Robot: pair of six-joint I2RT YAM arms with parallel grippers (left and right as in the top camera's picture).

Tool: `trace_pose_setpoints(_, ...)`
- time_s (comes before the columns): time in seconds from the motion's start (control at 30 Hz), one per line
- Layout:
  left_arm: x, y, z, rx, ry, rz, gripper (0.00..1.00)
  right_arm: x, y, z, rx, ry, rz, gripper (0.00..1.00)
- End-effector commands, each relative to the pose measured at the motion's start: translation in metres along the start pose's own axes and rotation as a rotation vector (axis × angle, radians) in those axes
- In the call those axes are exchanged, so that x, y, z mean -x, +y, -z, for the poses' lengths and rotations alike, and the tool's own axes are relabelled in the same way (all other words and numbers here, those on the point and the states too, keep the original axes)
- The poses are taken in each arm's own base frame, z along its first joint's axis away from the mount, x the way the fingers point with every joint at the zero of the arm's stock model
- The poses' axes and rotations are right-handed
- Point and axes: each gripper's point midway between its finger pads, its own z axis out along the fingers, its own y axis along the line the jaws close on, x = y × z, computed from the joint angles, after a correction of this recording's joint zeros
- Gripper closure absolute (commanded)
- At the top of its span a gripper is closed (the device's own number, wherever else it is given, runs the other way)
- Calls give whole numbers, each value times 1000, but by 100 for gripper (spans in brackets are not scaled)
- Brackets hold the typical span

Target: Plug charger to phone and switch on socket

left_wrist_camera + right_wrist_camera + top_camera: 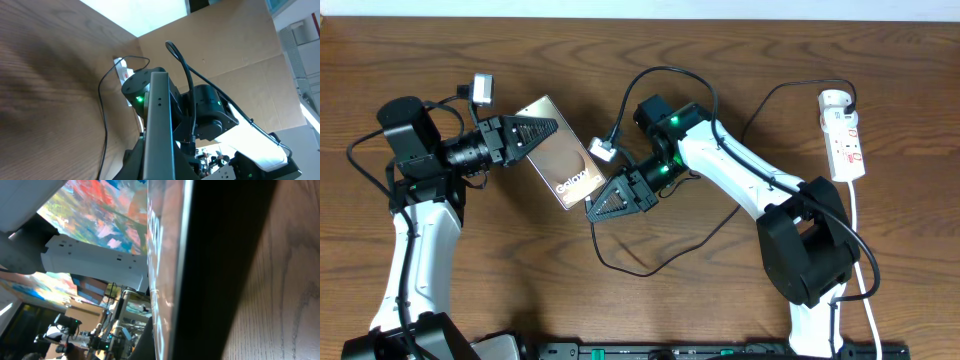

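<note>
The bronze-gold phone [565, 158] with white "Galaxy" lettering lies slanted at centre left. My left gripper [545, 128] is shut on its upper end; the left wrist view shows the phone [160, 125] edge-on between the jaws. My right gripper [598, 205] sits at the phone's lower right corner, with its glossy surface seen at a slant in the right wrist view. The thin black charger cable [650, 272] loops across the table from the right gripper's tip; its connector tip just shows by the phone's lower edge. The white socket [845, 140] lies at the far right, with the black plug [847, 97] at its top end.
The socket's thick white cord [865, 250] runs down the right edge past the right arm's base [805, 250]. The left arm's base [410, 140] stands at the left. The socket [121, 72] and black cable [102, 115] also show in the left wrist view.
</note>
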Motion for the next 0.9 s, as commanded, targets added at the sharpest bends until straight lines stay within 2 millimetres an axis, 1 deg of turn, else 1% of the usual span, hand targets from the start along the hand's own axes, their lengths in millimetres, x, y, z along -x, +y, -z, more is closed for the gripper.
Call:
trace_pose_setpoints(0.0, -12, -17, -6, -68, 76, -21, 93, 9, 13, 3, 37, -32, 47, 99)
trace_pose_setpoints(0.3, -10, -18, -5, -69, 71, -50, 93, 10, 12, 9, 32, -45, 32, 99)
trace_pose_setpoints(0.57, -2, -15, 6, -52, 33, -56, 93, 11, 11, 13, 27, -53, 27, 99)
trace_pose_setpoints(0.87, -2, -15, 6, -53, 33, -56, 93, 12, 9, 18, 21, -63, 26, 99)
